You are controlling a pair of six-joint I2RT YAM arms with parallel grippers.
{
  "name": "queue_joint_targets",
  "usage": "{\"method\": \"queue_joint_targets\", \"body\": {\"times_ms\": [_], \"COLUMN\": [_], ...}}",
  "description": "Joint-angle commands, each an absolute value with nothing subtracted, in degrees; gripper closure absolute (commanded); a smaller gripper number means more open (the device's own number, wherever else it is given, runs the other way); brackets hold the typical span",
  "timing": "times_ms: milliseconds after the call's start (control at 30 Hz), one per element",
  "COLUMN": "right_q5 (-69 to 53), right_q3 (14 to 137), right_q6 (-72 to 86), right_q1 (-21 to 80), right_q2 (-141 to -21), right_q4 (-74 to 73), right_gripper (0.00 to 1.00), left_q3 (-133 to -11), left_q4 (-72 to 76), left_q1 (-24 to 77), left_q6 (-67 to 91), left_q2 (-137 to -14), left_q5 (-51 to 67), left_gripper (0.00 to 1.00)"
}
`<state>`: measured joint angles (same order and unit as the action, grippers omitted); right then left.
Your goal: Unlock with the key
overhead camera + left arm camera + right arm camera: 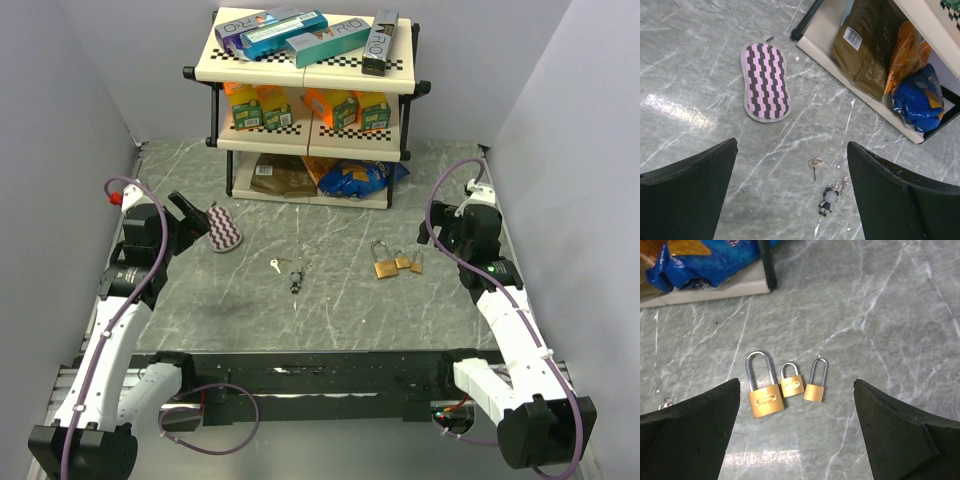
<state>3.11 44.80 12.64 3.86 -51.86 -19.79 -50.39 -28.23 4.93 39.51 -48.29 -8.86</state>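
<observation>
Three brass padlocks lie flat on the grey table: a large one (764,399), a small one (792,384) and a long-shackle one (814,391); they also show in the top view (386,266). A pair of small keys (815,164) lies near the table's middle, with a grey bear keychain (827,200) and a further key beside it; the keys also show in the top view (274,265). My left gripper (792,195) is open, above and left of the keys. My right gripper (796,432) is open, above the padlocks.
A pink-and-dark zigzag sponge pad lies at the left. A three-tier shelf (310,70) at the back holds boxes, with a brown bag (867,47) and a blue bag (918,99) on its lowest tier. Grey walls enclose the table.
</observation>
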Motion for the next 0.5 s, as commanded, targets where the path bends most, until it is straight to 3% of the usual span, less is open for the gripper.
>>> {"method": "queue_joint_targets", "body": {"times_ms": [0,133,467], "right_q5": [0.35,-0.97,1.59], "right_q3": [47.55,48.78,55.62], "right_q6": [10.37,8.62,5.80], "right_q1": [4.66,8.08,29.51], "right_q2": [-50.89,-52.38,-63.97], "right_q4": [-20.04,-21.09,-22.76], "right_gripper": [0.01,0.04,0.17], "left_q3": [-52.65,-51.42,-50.01], "left_q4": [-28.21,-27.69,-31.11], "left_q1": [4.66,4.66,4.66], "left_q6": [41.92,42.27,43.76], "left_q2": [-48.60,-47.38,-48.16], "left_q5": [-8.53,-7.29,-7.65], "left_gripper": [0.04,0.04,0.04]}}
